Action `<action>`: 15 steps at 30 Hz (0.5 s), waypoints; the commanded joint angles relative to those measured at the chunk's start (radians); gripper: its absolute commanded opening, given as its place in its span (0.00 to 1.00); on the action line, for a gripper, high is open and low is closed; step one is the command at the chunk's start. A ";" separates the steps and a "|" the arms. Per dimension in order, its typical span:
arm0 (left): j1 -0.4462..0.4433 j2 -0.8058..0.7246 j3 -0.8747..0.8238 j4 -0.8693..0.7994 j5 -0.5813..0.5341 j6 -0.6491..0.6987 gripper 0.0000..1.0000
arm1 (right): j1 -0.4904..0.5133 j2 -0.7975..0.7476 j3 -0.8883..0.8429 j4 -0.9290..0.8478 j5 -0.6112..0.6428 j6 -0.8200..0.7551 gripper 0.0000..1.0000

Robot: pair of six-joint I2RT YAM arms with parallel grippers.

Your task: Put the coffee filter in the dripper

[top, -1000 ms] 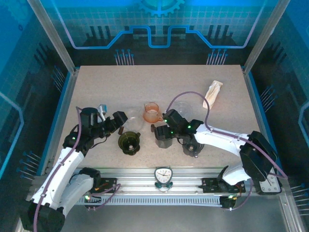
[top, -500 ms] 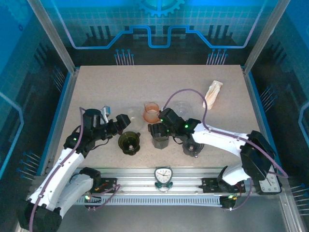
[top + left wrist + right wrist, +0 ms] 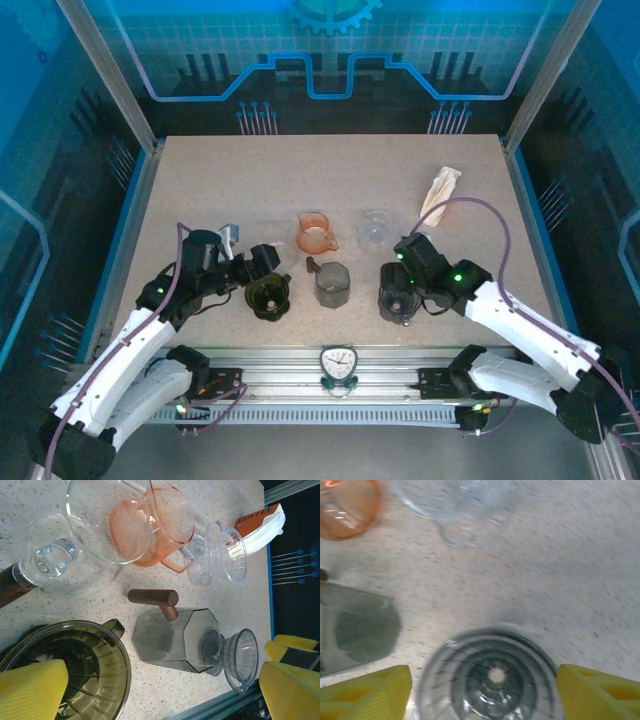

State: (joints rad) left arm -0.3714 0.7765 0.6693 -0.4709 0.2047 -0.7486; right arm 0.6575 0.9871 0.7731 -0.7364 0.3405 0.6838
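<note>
arms (image 3: 125, 350): white links, black joints | cables (image 3: 480, 203): purple | fingers (image 3: 32, 690): yellow, blocky | LEDs (image 3: 457, 267): small, green

The filters (image 3: 441, 192), a white stack in a wrapper marked COFFEE, lie at the far right of the surface (image 3: 250, 180). A dark ribbed dripper (image 3: 268, 296) stands upright at front left. A smoky clear dripper (image 3: 397, 300) stands upright at front right.

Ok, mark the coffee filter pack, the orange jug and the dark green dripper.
coffee filter pack (image 3: 441, 192), top external view, middle of the pack.
orange jug (image 3: 316, 236), top external view, its bowl.
dark green dripper (image 3: 268, 296), top external view, inside its cone.
</note>
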 commanded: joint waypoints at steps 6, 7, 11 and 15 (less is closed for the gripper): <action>-0.008 -0.013 -0.014 0.015 -0.021 0.027 0.99 | -0.188 -0.061 -0.101 -0.060 -0.119 -0.004 0.65; -0.009 -0.013 -0.016 0.015 -0.022 0.026 0.99 | -0.204 -0.059 -0.114 -0.045 -0.141 -0.004 0.64; -0.009 -0.013 -0.023 0.015 -0.027 0.019 0.99 | -0.247 -0.046 -0.159 0.012 -0.209 -0.004 0.57; -0.009 -0.013 -0.022 0.014 -0.033 0.014 0.99 | -0.271 -0.034 -0.189 0.055 -0.256 -0.008 0.50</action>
State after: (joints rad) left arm -0.3714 0.7757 0.6525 -0.4664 0.1932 -0.7490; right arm 0.4061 0.9485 0.6037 -0.7269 0.1539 0.6769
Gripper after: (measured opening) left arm 0.989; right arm 0.512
